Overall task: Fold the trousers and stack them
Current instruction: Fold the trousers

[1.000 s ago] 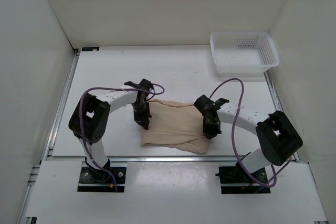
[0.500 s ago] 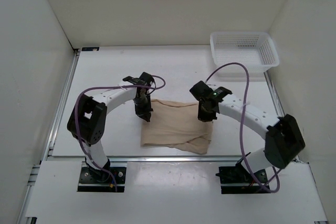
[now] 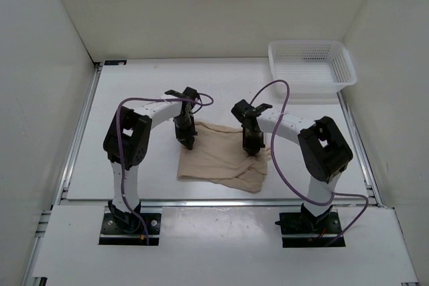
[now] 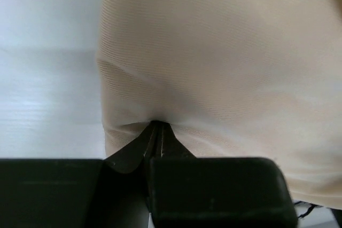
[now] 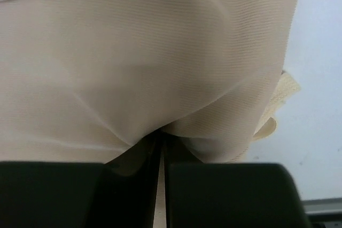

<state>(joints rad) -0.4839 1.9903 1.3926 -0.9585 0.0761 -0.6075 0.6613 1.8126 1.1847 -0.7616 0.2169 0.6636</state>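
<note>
The beige trousers (image 3: 218, 157) lie folded into a wrinkled bundle in the middle of the table. My left gripper (image 3: 188, 144) is shut on the cloth at the bundle's upper left edge, and the fabric (image 4: 214, 68) fills most of the left wrist view above the pinched jaws (image 4: 158, 126). My right gripper (image 3: 251, 150) is shut on the cloth at the upper right part of the bundle. In the right wrist view the trousers (image 5: 149, 57) drape over the closed jaws (image 5: 160, 136), with a folded edge (image 5: 278, 100) hanging at the right.
A white mesh basket (image 3: 311, 65) stands at the back right corner of the table (image 3: 134, 98). White walls close in the left, right and far sides. The arm bases sit at the near edge.
Both grippers have moved toward the far side and closer together with the cloth; the right one shifted clearly leftward. The bundle is about as wide as before, its right edge still near the right gripper.
</note>
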